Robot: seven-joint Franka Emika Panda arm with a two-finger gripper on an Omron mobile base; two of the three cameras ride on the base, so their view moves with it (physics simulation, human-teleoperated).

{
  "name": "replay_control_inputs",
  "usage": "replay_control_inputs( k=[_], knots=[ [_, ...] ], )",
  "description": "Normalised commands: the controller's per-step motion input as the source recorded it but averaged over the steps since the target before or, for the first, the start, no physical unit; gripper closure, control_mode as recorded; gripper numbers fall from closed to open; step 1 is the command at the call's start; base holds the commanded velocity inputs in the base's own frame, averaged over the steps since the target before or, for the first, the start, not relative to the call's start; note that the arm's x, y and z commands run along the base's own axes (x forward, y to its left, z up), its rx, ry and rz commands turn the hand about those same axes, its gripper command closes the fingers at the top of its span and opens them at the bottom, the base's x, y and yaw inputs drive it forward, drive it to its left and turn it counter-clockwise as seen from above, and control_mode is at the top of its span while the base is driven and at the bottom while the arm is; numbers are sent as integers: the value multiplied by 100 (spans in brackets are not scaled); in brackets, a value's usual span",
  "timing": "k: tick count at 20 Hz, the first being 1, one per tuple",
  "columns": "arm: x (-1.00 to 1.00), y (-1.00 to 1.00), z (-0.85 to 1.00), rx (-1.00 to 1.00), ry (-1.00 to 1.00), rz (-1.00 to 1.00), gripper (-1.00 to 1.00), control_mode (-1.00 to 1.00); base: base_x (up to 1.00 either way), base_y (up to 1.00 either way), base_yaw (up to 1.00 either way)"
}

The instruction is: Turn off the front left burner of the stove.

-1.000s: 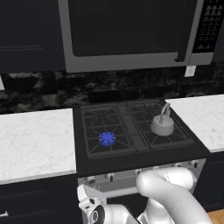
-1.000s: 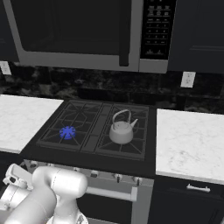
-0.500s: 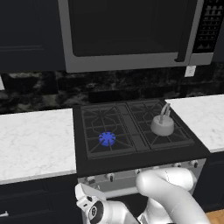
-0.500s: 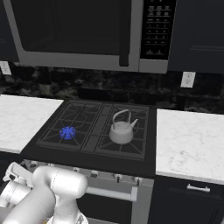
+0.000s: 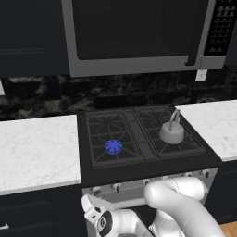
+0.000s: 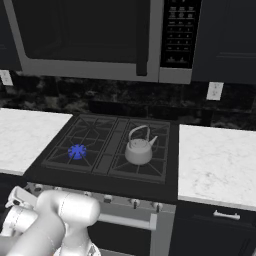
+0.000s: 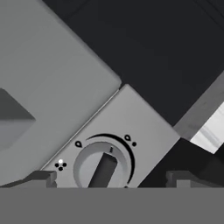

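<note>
**Hand at a front-panel knob, front left burner lit**

Left base view: the stove (image 5: 139, 139) sits between two white marble worktops (image 5: 37, 150). The front left burner (image 5: 113, 146) glows blue at the centre of its grate. A silver kettle (image 5: 171, 132) stands on the front right grate. The white arm (image 5: 178, 208) bends low before the stove front, its wrist folded down and leftward under the knob row.

Right base view: burner (image 6: 77, 151) blue; kettle (image 6: 138, 149) just to its right. A microwave (image 6: 100, 37) hangs above.

Hand view: rolled diagonal. A round knob (image 7: 103, 168) with dark centre bar sits on the silver panel (image 7: 109, 131). The hand (image 7: 114, 178) stands wide, its fingertips (image 7: 41, 178) either side of the knob, apart from it.
</note>
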Motion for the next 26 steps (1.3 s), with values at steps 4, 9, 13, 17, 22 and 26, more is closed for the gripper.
replay_control_inputs(
  k=[4, 9, 13, 17, 22, 26],
  knots=[
    [2, 0, 0, 0, 0, 0, -100, -100, 0, 0, 0],
    [17, -2, -1, 0, 0, 0, -100, -100, 0, 0, 0],
    [19, 3, 0, 0, 0, -2, -100, -100, 0, 0, 0],
    [21, 0, -2, 0, -2, 0, -100, -100, 0, 0, 0],
    [16, 0, 0, 0, -1, 0, -100, -100, 0, 0, 0],
    [2, 0, 0, 0, 0, 0, 100, -100, 0, 0, 0]
  ],
)
